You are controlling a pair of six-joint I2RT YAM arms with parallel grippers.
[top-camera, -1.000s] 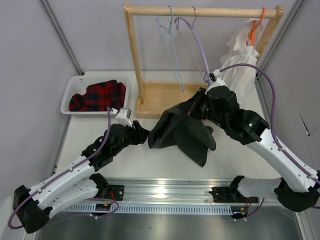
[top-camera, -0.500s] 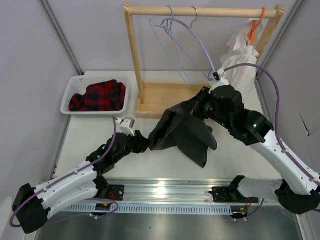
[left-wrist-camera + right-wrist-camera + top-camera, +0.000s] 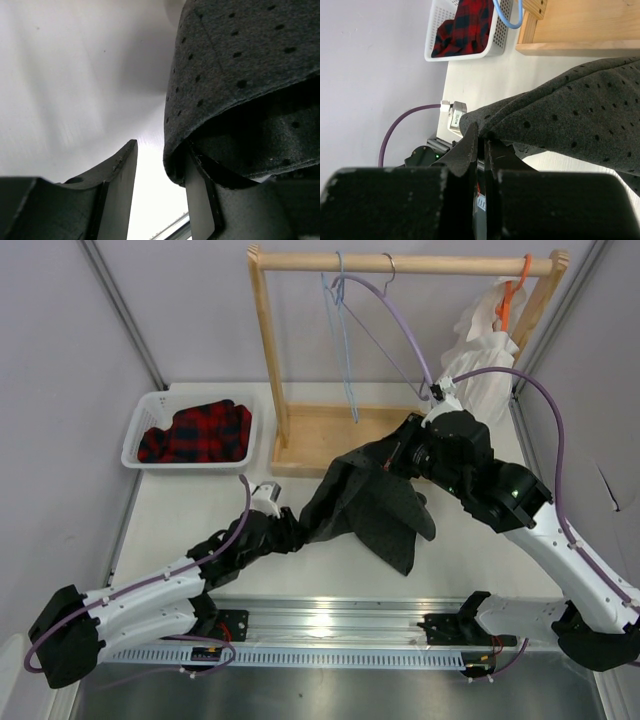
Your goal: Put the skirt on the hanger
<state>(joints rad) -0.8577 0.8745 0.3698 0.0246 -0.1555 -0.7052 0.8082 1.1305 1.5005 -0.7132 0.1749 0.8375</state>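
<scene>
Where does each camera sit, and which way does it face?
Top: above and behind the arms, facing down and forward at table, rack and skirt; left arm and right arm show.
Left wrist: low over the table, looking along the open left claw at the skirt's hem; its fingers show.
Right wrist: looking along the right claw, shut on the skirt, toward the basket; the left arm shows beyond.
Shared: all see the skirt; top and right wrist both see the basket.

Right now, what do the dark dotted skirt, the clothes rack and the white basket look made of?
The dark charcoal dotted skirt: matte, felt-like cloth, folding softly. The pale clothes rack: bare wood, grain visible. The white latticed basket: probably plastic, smooth moulded grid.
</scene>
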